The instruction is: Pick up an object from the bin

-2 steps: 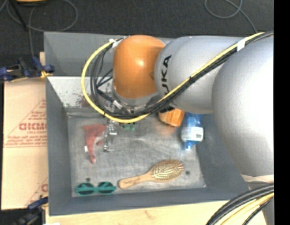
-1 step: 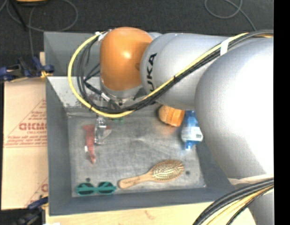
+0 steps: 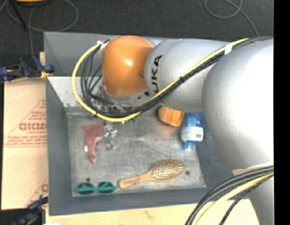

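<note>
My gripper hangs below the orange wrist cover, low over the left half of the bin floor. Just left of it, touching or nearly touching, lies a limp red thing, long and narrow. I cannot tell whether any part of it sits inside the gripper. A wooden hairbrush lies on the floor in front of the gripper, handle pointing left.
A green two-lobed thing lies in the front left corner. An orange thing and a blue-and-white thing sit at the right, partly under the arm. The arm covers the back and right of the bin.
</note>
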`<state>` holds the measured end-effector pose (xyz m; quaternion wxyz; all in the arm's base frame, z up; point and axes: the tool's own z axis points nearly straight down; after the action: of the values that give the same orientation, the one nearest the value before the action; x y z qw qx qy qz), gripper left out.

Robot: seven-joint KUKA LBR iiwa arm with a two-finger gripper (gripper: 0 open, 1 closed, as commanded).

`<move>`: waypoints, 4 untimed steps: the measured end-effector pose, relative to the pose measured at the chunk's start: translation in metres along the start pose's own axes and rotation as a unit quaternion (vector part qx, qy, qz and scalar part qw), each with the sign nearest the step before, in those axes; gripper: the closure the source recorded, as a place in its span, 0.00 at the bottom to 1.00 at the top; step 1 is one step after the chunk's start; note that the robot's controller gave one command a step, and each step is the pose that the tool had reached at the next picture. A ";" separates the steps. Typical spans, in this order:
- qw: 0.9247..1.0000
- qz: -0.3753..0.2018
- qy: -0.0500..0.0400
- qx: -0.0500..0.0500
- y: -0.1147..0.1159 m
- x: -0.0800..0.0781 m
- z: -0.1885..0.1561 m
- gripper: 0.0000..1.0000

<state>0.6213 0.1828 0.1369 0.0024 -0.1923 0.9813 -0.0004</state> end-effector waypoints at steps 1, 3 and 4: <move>0.995 -0.100 -0.002 0.000 0.005 -0.004 0.066 0.00; 0.976 -0.219 -0.007 0.000 -0.010 -0.005 0.061 1.00; 0.976 -0.219 -0.004 -0.001 -0.010 -0.004 0.055 1.00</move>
<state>0.6292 0.1749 0.0820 0.0058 -0.4022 0.9155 0.0009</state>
